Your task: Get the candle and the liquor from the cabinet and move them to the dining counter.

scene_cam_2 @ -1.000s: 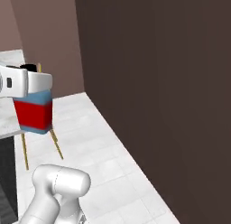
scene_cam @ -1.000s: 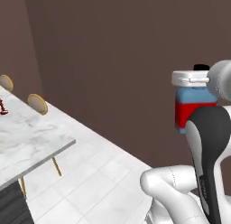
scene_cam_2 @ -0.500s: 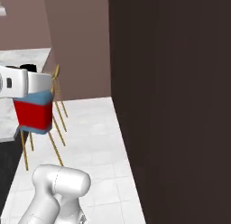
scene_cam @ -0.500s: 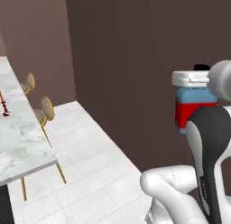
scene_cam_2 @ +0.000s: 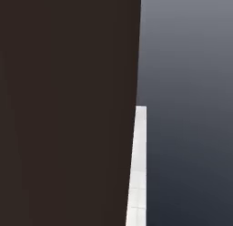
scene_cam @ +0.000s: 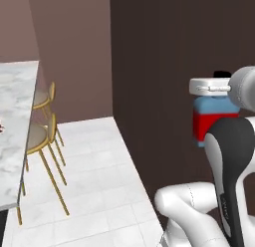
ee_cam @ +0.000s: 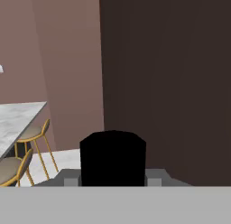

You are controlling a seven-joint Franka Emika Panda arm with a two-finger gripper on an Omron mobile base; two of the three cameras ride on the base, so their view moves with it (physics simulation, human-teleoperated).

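no text, label or number can be read anywhere, not even on the liquor [scene_cam: 215, 118] bottle.

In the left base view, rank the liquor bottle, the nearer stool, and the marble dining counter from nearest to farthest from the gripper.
1. liquor: held in the gripper, at right.
2. nearer stool: across the floor, to the left.
3. dining counter: beside the stool, at the left edge.

A large dark brown panel [scene_cam_2: 68, 106] takes the whole left part of the right base view, from top to bottom. Its right edge runs almost upright, leaning a little. Just beside this edge, a narrow strip of white tiled floor [scene_cam_2: 139, 175] goes from the middle down. To the right is a plain grey-blue wall [scene_cam_2: 189, 106], darker lower down.
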